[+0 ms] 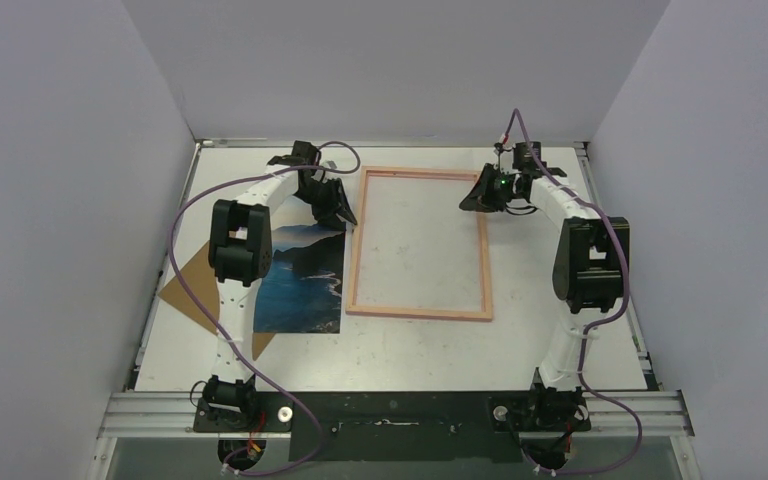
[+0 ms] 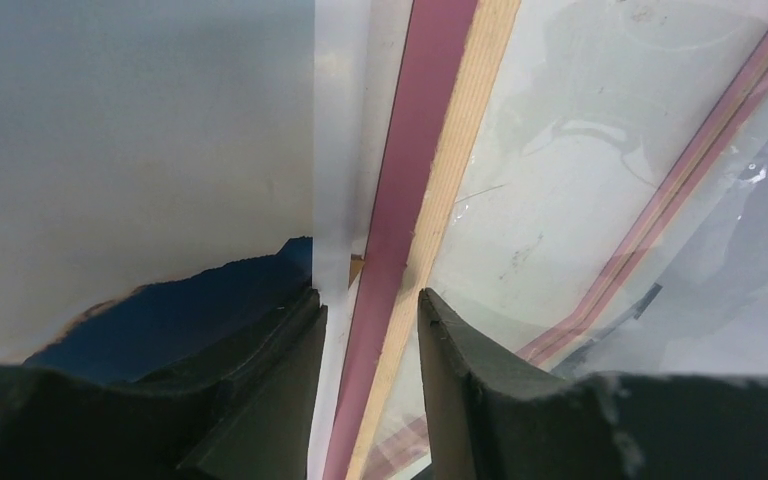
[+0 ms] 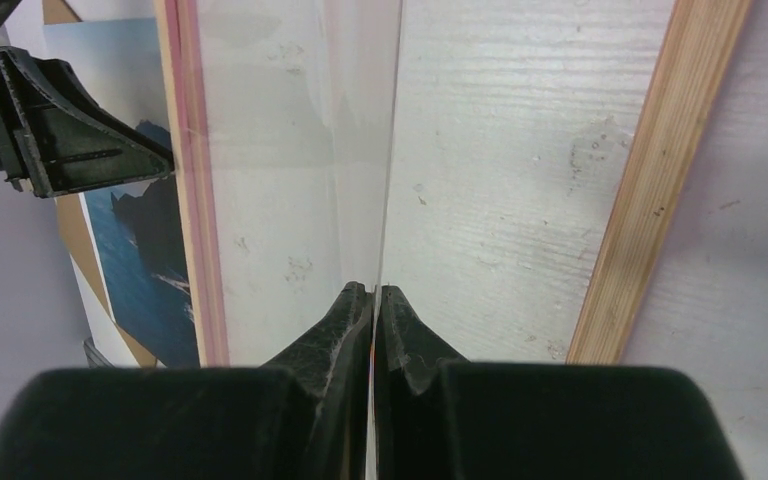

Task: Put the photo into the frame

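Observation:
The frame (image 1: 355, 262) lies flat mid-table, peach-wood side up. The photo (image 1: 305, 285) lies beside its left rail, partly under my left arm. My left gripper (image 1: 340, 212) is open at the frame's upper left. In the left wrist view (image 2: 370, 330) its fingers straddle the pink-and-wood rail (image 2: 410, 180), with a gap on the left side; the photo's dark blue corner (image 2: 210, 300) lies beside it. My right gripper (image 1: 472, 200) is just inside the upper right rail. The right wrist view shows it (image 3: 374, 295) shut on the edge of the clear pane (image 3: 360, 150), seen edge-on and tilted.
A brown backing board (image 1: 188, 285) lies under the photo at the left, a corner reaching toward the table's left edge. White walls enclose the table on three sides. Purple cables loop over both arms. The left gripper (image 3: 70, 140) shows in the right wrist view.

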Robot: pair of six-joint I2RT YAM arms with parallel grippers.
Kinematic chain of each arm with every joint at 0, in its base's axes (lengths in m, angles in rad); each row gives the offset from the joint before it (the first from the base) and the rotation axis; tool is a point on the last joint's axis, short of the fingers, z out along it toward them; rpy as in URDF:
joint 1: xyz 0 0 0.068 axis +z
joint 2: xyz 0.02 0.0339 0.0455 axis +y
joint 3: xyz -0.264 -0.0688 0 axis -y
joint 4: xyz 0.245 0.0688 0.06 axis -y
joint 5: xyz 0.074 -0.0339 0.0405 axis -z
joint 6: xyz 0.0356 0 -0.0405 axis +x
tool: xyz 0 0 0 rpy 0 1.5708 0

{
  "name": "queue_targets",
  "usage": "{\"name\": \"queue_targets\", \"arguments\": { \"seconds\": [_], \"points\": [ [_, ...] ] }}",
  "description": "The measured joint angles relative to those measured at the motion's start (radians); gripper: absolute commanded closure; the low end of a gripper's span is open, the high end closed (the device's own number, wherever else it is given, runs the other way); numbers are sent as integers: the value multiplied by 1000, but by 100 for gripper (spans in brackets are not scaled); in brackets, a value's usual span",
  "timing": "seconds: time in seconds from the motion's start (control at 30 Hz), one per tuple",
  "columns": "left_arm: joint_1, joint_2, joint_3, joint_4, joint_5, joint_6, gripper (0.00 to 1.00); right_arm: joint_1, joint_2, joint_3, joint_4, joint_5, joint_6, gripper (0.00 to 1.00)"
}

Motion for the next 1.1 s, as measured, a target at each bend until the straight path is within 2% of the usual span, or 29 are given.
{"name": "queue_targets", "arguments": {
  "seconds": [1.1],
  "points": [
    [0, 16, 19, -16, 8, 19, 65, 15, 26, 27, 2, -13, -68, 100]
  ]
}}
